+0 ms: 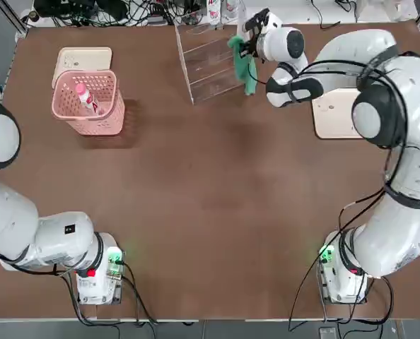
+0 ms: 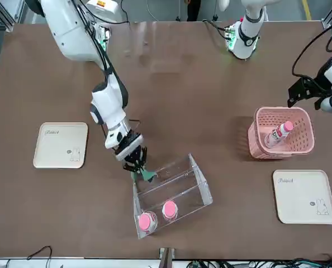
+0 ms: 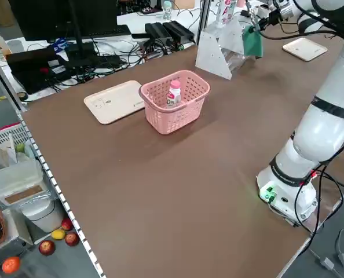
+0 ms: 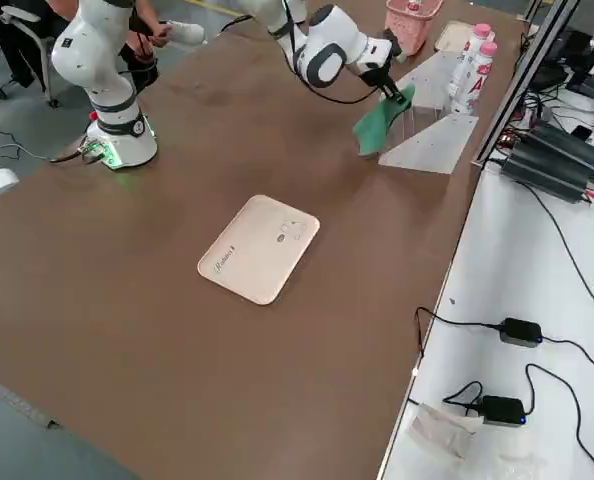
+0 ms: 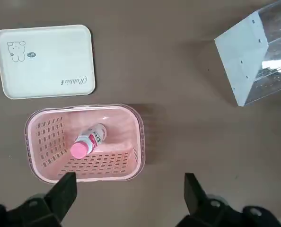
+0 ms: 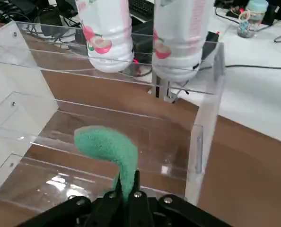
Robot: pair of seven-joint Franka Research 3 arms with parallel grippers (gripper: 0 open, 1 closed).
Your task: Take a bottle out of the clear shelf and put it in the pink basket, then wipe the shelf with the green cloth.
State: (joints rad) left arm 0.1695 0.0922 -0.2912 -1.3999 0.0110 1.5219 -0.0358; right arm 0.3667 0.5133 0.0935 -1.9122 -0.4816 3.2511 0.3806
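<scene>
One bottle (image 1: pixel 87 98) is seen lying inside the pink basket (image 1: pixel 112 120) at the upper left of the top view, so the first part of the task is judged done and the wiping of the clear shelf (image 1: pixel 206 67) is the step in hand. The shelf is found at the upper middle of that frame, with two more pink-capped bottles (image 2: pixel 155 215) kept on its rear tier, shown at the lower middle of the front view.

The green cloth (image 1: pixel 243 66) is pinched between the clenched fingers of the right gripper (image 1: pixel 248 44), just at the right edge of the shelf in the top view. In the right wrist view the cloth (image 6: pixel 111 151) is seen hanging free above the lower tiers, apparently not yet pressed on the acrylic.

For a good wipe, the cloth should be lowered until it lies flat on a tier, then drawn along the tier from one side panel toward the other under light pressure. Care is called for near the rear tier, since the standing bottles could be knocked over, and the light shelf could be pushed across the surface if too much force is applied.

The left gripper (image 5: pixel 126 187) is held above the basket with its fingers released and empty.
</scene>
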